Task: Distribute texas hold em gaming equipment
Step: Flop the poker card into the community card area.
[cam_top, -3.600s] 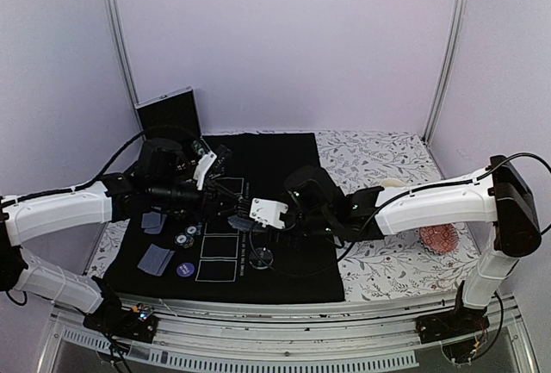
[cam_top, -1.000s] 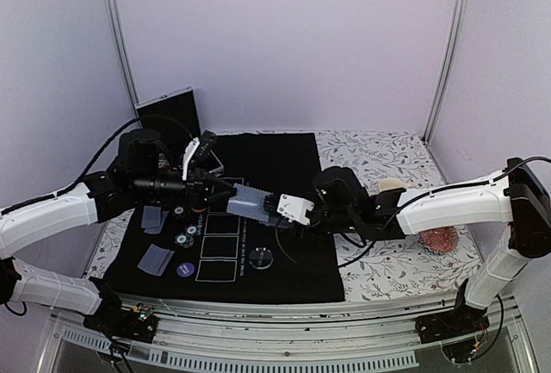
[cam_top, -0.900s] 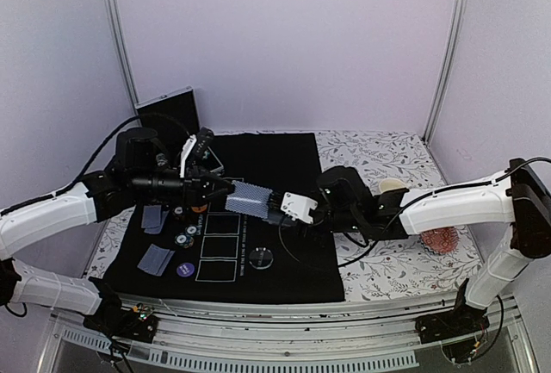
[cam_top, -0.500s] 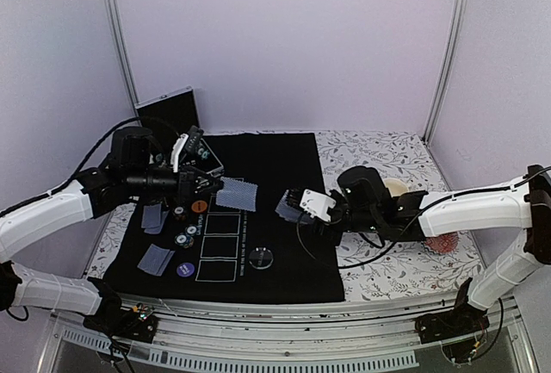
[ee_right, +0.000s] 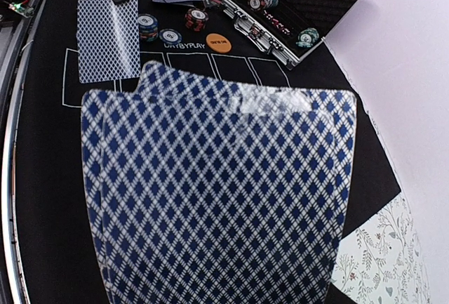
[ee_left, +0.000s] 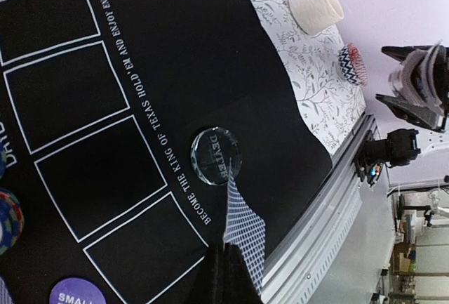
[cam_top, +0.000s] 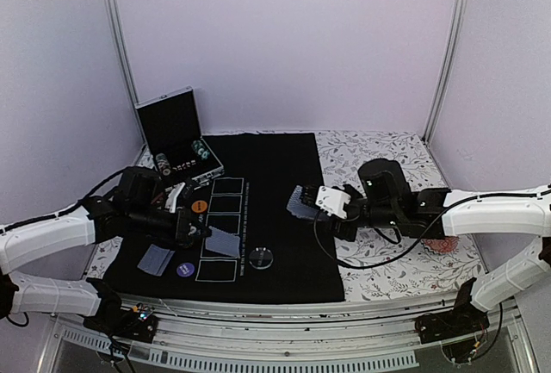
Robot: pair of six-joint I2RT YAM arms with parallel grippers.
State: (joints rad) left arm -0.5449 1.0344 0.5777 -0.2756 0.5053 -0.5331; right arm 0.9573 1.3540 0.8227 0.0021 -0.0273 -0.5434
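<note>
Blue-and-white lattice-backed playing cards (ee_right: 217, 199)

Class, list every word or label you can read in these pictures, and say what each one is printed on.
"BECOME THE KING OF TEXAS HOLD'EM AND ENJOY ENDLESS": white print on the black felt mat; the next word is cut off.
"DEALER": on the clear round disc.
"SMALL": on the purple round disc; the rest is out of frame.
"DAYBYPLAY": on the same mat, in the right wrist view.
Print on the orange round disc: too small to read.
</note>
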